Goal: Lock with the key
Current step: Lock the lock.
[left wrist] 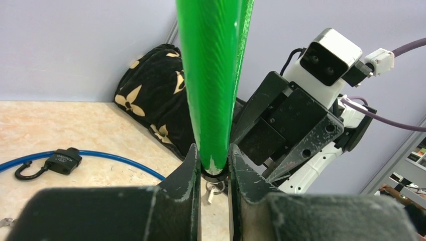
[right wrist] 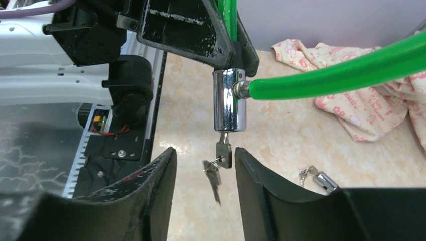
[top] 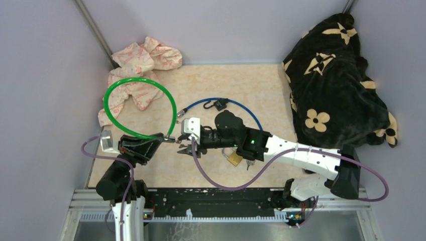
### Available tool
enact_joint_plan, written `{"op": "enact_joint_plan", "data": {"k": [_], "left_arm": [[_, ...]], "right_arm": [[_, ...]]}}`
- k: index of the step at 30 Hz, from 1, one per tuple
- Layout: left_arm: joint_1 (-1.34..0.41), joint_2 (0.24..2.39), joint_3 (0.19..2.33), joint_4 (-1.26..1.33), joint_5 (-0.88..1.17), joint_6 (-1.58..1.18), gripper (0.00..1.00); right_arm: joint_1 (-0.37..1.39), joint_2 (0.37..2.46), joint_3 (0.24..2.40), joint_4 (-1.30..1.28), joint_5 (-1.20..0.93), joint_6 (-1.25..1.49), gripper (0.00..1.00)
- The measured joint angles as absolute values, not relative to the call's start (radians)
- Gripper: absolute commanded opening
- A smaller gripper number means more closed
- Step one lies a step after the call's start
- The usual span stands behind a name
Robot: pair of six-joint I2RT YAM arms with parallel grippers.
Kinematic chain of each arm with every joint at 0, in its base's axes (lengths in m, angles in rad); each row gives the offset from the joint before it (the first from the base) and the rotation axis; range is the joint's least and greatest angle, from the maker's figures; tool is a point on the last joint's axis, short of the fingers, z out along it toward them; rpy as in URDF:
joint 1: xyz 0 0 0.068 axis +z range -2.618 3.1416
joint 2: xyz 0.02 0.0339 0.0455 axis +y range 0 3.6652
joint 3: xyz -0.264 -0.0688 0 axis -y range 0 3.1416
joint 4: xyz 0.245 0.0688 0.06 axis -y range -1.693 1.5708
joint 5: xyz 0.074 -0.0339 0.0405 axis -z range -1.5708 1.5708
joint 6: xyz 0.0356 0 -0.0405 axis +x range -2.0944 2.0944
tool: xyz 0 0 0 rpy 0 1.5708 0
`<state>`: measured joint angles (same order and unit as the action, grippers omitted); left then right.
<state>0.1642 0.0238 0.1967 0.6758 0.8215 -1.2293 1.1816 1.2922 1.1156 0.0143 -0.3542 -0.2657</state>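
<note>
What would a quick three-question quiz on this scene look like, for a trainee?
1. True or false: the left gripper is clamped on the green cable.
2. Where is the key? A: lying loose. B: seated in the chrome lock cylinder. C: out of sight.
3. Fill in: the right gripper has its jaws ____, one on each side of the key.

Key: 1 true. 2 B. 3 open.
</note>
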Motion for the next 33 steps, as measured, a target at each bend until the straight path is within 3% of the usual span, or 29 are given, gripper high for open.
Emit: {"op": "enact_joint_plan", "data": {"k": [9,11,15,20,33], "left_arm": [[0.164,0.024,0.196,0.689,0.823,-1.227,0.00],[0.164,0.024,0.196,0.691,0.823,-1.226,0.00],[0.164,0.024,0.196,0.696,0.824,-1.225,0.00],[0.164,0.024,0.194,0.696,0.831,-1.222,0.00],[0.164,0.024,0.191,0.694,0.851,-1.194,0.00]], "right_arm": [[1.163,1.309,1.151,-0.030,-0.359,-0.234,0.57],[1.162,1.320,1.164,-0.032,-0.358,-0.229,0.51],[1.162,1.352,1.201,-0.052,-0.357,-0.221,0.25],[1.162,1.376,1.219,-0.072,-0.360,-0.221,0.00],[1.137,1.356,1.169,-0.036,-0.390,-0.231,0.00]]}}
